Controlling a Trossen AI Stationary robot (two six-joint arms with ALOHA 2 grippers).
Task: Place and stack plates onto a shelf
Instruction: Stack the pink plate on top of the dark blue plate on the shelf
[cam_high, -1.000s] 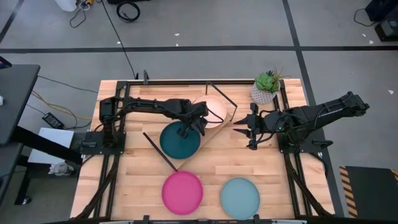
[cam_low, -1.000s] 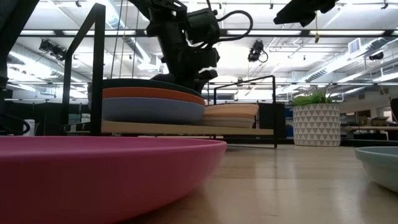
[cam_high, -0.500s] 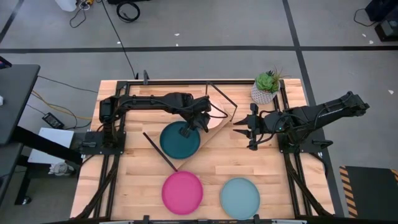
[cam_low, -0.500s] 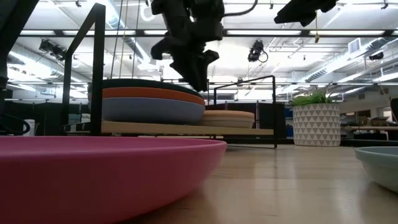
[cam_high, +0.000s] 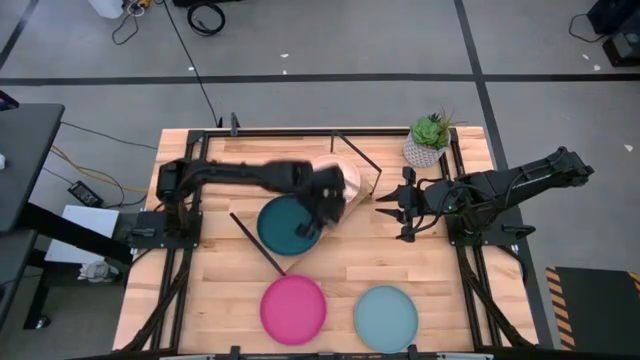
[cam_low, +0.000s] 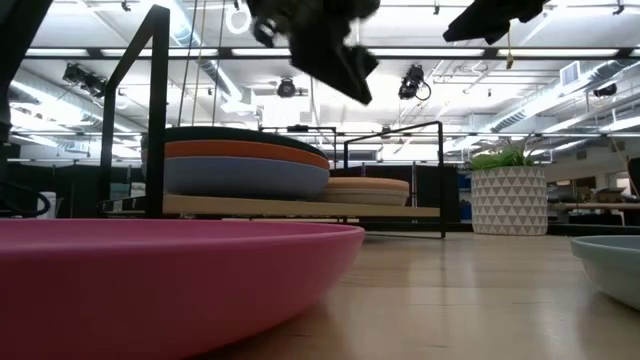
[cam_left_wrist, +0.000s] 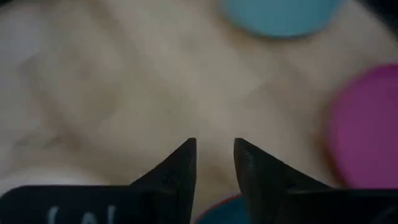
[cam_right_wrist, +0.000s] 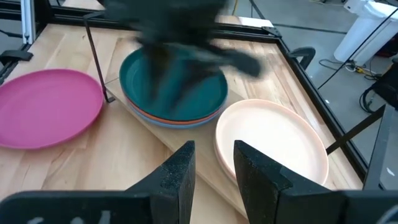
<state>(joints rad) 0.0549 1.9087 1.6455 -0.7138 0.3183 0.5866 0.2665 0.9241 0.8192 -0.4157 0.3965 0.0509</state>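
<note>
My left pincer (cam_high: 322, 200) is motion-smeared from above, over the shelf (cam_high: 345, 212). The dark teal plate (cam_high: 288, 224) tops a stack just beneath it; the cream plate (cam_right_wrist: 272, 144) lies beside. Its fingers (cam_left_wrist: 180, 171) stand slightly parted, gripping nothing. My right pincer (cam_high: 392, 212) waits nearby, narrowly open, empty.

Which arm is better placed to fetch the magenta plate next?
Left, probably: its claw is empty above the shelf, nearer the magenta plate. The right claw waits near the plant.
</note>
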